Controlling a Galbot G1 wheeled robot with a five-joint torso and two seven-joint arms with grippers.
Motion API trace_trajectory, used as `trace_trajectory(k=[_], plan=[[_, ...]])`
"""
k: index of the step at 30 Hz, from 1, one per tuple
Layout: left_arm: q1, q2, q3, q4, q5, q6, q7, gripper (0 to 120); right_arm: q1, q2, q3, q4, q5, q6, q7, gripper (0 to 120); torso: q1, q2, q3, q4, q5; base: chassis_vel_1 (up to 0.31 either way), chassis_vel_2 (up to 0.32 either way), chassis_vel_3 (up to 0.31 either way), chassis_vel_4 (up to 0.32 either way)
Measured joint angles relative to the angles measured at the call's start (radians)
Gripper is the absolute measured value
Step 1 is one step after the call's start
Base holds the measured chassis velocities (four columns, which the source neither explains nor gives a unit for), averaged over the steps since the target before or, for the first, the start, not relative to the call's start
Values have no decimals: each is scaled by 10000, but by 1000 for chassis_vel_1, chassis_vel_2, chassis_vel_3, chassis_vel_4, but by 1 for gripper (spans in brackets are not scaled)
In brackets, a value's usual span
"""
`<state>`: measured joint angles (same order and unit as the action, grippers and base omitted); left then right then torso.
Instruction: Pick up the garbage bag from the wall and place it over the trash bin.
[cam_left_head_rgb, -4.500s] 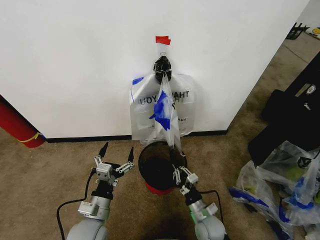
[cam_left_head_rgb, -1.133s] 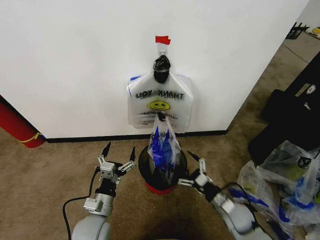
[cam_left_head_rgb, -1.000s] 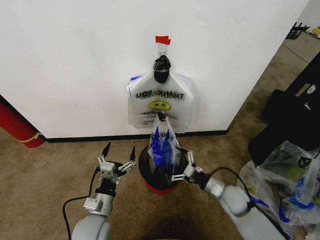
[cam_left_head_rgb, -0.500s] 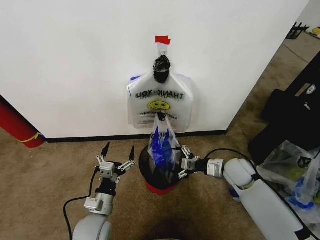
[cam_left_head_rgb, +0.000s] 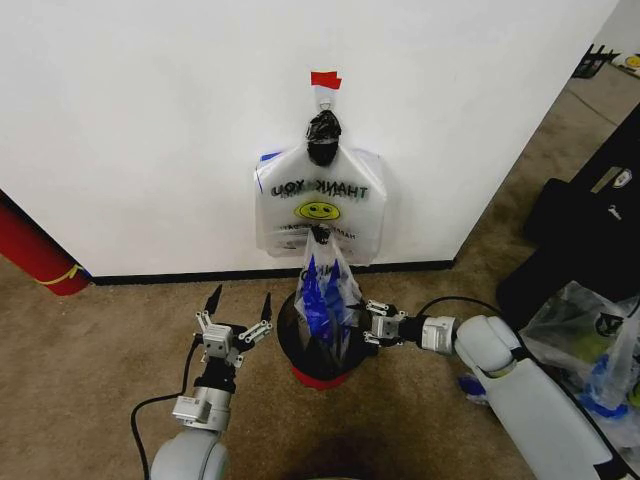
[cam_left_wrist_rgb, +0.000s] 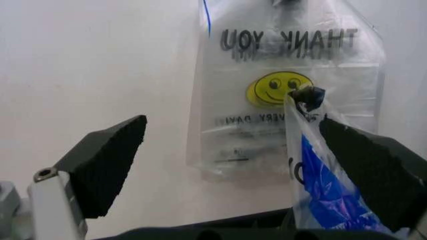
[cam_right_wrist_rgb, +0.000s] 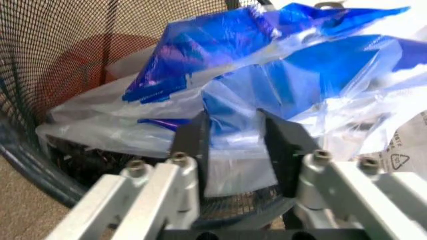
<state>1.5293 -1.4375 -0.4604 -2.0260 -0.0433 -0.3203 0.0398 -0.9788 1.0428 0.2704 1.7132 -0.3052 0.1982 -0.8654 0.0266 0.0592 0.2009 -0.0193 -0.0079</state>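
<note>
The garbage bag (cam_left_head_rgb: 322, 288), whitish with blue print, stands bunched in a peak inside the black mesh trash bin (cam_left_head_rgb: 292, 345) with a red base. My right gripper (cam_left_head_rgb: 360, 325) reaches in over the bin's right rim. In the right wrist view its fingers (cam_right_wrist_rgb: 192, 142) are partly open around a fold of the garbage bag (cam_right_wrist_rgb: 267, 65) above the trash bin's mesh wall (cam_right_wrist_rgb: 60, 55). Left of the bin my left gripper (cam_left_head_rgb: 240, 297) stands open, holding nothing. The left wrist view has the left gripper (cam_left_wrist_rgb: 232, 122) facing the smiley bag on the wall.
A matching bag (cam_left_head_rgb: 320, 205) with a smiley hangs on the wall under a black knot (cam_left_head_rgb: 322, 133) and red tape. At the left wall stands a red cylinder (cam_left_head_rgb: 35, 255). On the right are black cases (cam_left_head_rgb: 590, 220) and heaped clear bags (cam_left_head_rgb: 585, 365). Carpet lies around the bin.
The garbage bag came off the wall and now stands in the bin. My right arm swung round to the bin's right side and its gripper, shut before, is now partly open around the bag. The left gripper stayed put.
</note>
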Motion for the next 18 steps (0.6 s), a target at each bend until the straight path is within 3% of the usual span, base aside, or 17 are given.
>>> trace_trajectory(k=[7, 13, 18], plan=[[45, 20, -12, -19, 15, -5, -5, 100, -46, -12, 107, 50, -32, 40, 27, 0, 0, 0, 0, 0, 0, 0, 0, 0, 0], [49, 87, -23, -15, 10, -16, -18, 100, -36, 22, 168, 78, 29, 52, 296, 0, 0, 0, 0, 0, -1, 0, 0, 0, 0], [-18, 300, 59, 72, 22, -57, -29, 100, -295, 140, 193, 244, 1448, 153, 2559, 0, 0, 0, 0, 2, 0, 0, 0, 0, 0]])
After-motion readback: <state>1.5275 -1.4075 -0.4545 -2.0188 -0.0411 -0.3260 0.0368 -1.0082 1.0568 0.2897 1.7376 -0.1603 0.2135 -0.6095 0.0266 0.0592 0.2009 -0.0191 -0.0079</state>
